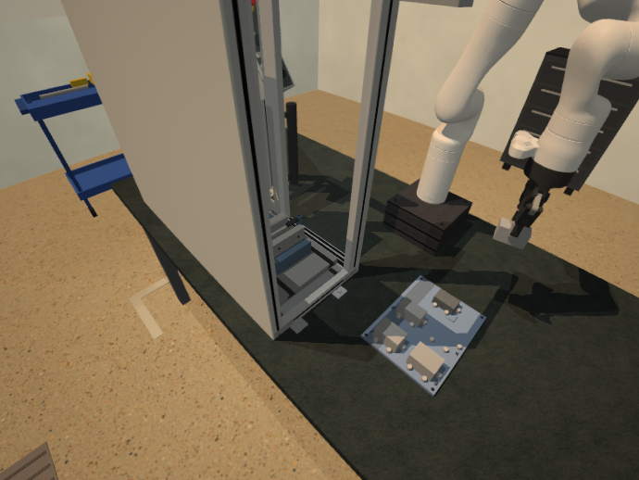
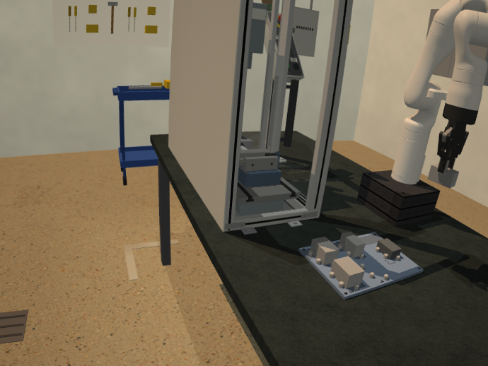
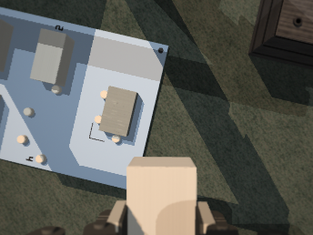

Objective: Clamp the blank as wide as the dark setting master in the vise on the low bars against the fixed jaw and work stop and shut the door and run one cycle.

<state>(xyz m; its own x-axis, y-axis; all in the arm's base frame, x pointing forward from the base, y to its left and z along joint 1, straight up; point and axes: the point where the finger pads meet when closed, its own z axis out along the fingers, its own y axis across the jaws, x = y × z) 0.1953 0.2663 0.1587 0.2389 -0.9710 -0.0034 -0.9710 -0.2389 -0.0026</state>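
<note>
My gripper [image 1: 515, 230] [image 2: 445, 169] [image 3: 161, 219] is shut on a plain blank [image 1: 522, 239] [image 2: 450, 179] [image 3: 161, 182], held in the air right of the plate and above the table. The plate [image 1: 474, 322] [image 2: 409, 268] [image 3: 84, 150] carries the dark setting master [image 1: 446, 301] [image 2: 388, 248] [image 3: 118, 111], standing among pegs, and three other blanks, one of them a grey blank [image 1: 414, 312] [image 2: 353, 246] [image 3: 46, 64]. A blue vise block [image 1: 293, 256] [image 2: 259, 176] shows inside the guard. I cannot make out the two low bars, the work stop or the lamp.
The guard [image 1: 181, 129] [image 2: 204, 98] stands left of the plate, with upright posts beside its opening. The control panel [image 2: 293, 58] stands behind it. The arm's dark base block [image 1: 428, 221] [image 2: 397, 196] [image 3: 291, 41] is close to the held blank. A blue cart [image 1: 67, 106] [image 2: 138, 94] stands beyond the table.
</note>
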